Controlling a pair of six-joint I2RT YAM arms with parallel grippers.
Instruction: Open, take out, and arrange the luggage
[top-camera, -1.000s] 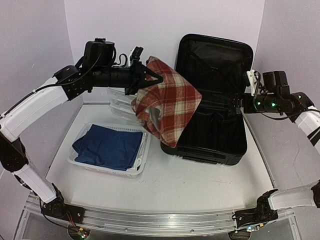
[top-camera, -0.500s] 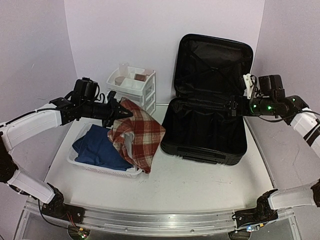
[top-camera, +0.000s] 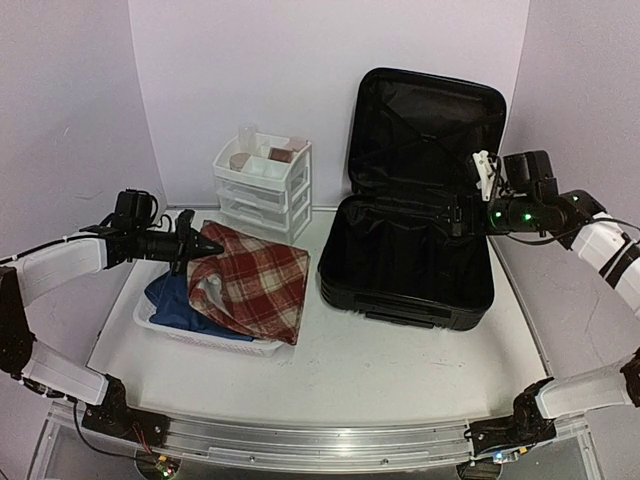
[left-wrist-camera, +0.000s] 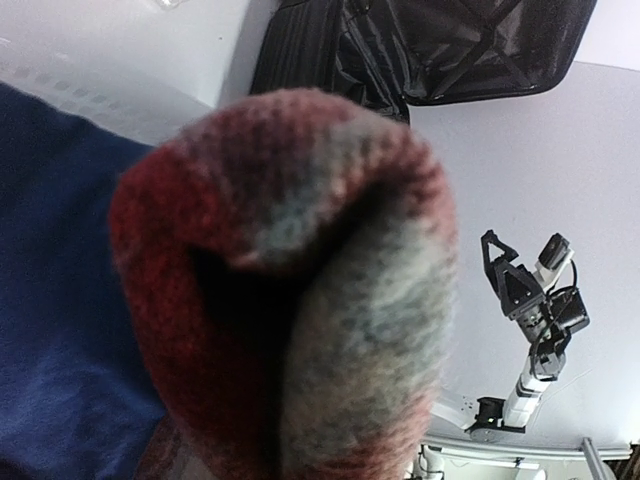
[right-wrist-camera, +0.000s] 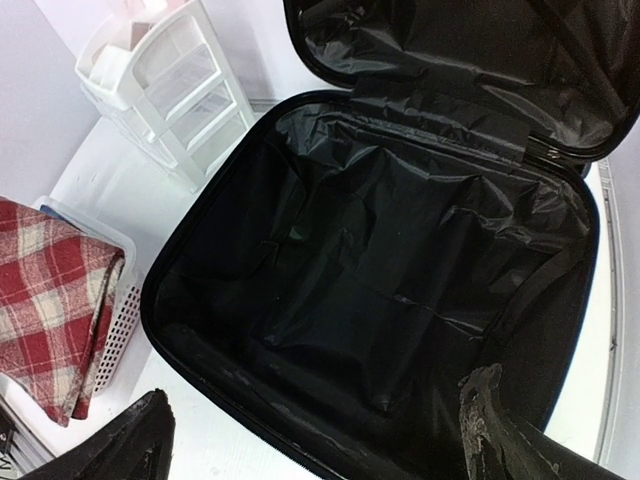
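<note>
Blanket (top-camera: 250, 290) hangs over basket (top-camera: 210, 340), left of luggage (top-camera: 410, 260), before the drawer unit (top-camera: 262, 185).

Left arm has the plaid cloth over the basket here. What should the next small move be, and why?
Probably lower the left gripper and let go. It is shut on the red plaid cloth, which still hangs over the blue cloth in the white basket, one edge out past the rim. The suitcase shows only lining, so nothing else seems to wait there.

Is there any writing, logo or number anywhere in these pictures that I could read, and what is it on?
None can be read.
The luggage, the white drawer unit, the basket and the plaid cloth show no lettering.
The right arm shows green lights, but no legible marks.
</note>
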